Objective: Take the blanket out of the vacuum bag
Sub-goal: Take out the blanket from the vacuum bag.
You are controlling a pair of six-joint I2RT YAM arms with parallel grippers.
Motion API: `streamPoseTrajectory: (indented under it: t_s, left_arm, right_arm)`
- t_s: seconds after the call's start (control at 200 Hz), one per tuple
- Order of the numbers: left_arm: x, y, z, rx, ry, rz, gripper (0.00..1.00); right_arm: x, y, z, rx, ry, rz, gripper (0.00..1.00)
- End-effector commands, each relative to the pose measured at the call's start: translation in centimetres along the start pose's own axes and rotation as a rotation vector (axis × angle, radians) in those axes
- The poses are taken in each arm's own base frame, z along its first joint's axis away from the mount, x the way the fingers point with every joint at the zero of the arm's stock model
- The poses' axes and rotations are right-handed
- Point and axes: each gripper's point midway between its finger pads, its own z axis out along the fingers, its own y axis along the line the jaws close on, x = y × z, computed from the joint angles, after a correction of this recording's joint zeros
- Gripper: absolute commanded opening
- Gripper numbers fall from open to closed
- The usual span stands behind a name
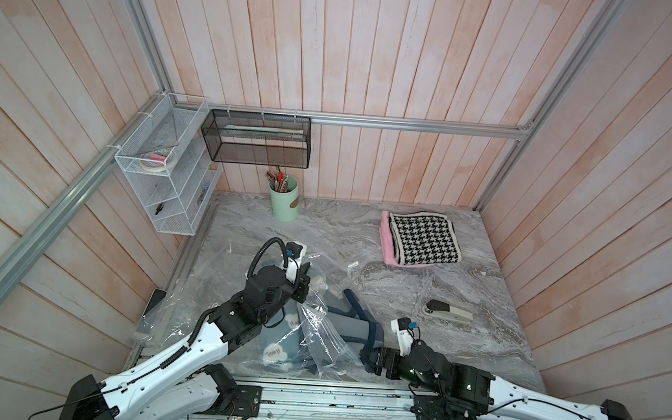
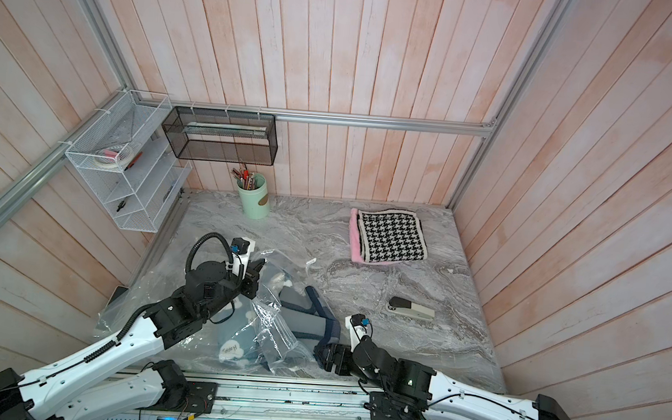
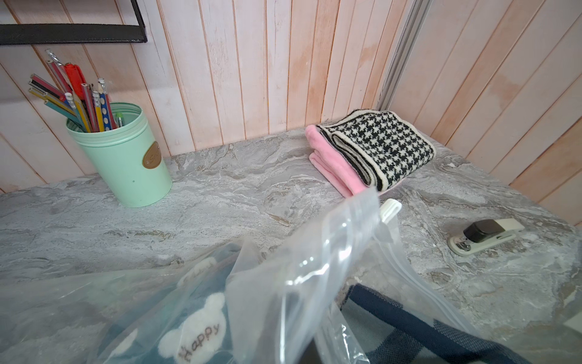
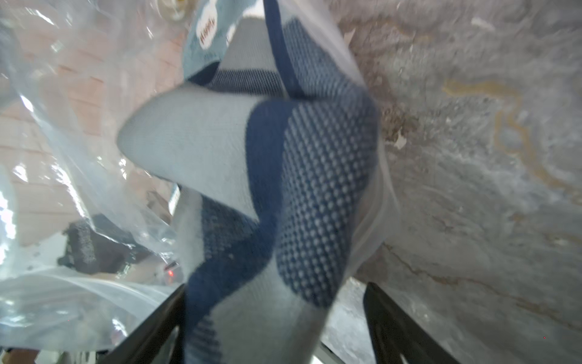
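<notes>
The vacuum bag [image 1: 328, 341] is lying crumpled over the near left part of the counter [image 1: 325, 226], its mouth opening toward the counter's middle. The left arm is covering much of it in both top views. The left gripper [image 1: 303, 286] is pinching together on a raised flap of film, its fingertips falling outside the left wrist view.

The blanket [image 1: 353, 329], grey with navy bands, is sticking out of the mouth. It is bunched so that its long axis is running from inside the bag toward the near edge, with the free end pointing into the right gripper [image 1: 371, 361]. In the blurred right wrist view that end is lying between jaws standing apart. Creased film is hiding how much blanket is sitting inside, beside a light blue cloth [image 3: 201, 334] with white bear patches.
</notes>
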Motion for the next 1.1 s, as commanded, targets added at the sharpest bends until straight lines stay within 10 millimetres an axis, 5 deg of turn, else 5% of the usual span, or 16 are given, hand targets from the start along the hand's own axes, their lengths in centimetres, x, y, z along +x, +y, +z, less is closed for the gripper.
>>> streamPoseTrajectory:
  t_s: [0.0, 0.315, 0.555, 0.945, 1.005, 1.095]
  left_arm:
    - [-0.4, 0.3, -0.1, -0.010, -0.029, 0.016, 0.00]
    - [-0.5, 0.3, -0.3, -0.014, -0.027, 0.015, 0.00]
    - [-0.9, 0.3, -0.4, -0.014, -0.033, 0.014, 0.00]
    - [-0.3, 0.5, -0.1, -0.021, -0.019, 0.017, 0.00]
    - [-0.3, 0.5, -0.1, -0.022, -0.019, 0.016, 0.00]
    - [-0.3, 0.5, -0.1, -0.022, -0.016, 0.016, 0.00]
  right_arm:
    - [-0.2, 0.9, 0.3, -0.039, -0.061, 0.070, 0.81]
    - [-0.1, 2.2, 0.0, -0.088, -0.136, 0.070, 0.82]
    - [0.3, 1.1, 0.0, -0.040, -0.118, 0.065, 0.83]
    - [-0.9, 2.8, -0.6, -0.093, -0.163, 0.065, 0.72]
    - [-1.0, 2.9, -0.5, -0.100, -0.170, 0.067, 0.58]
    - [-1.2, 3.2, -0.5, -0.097, -0.176, 0.056, 0.15]
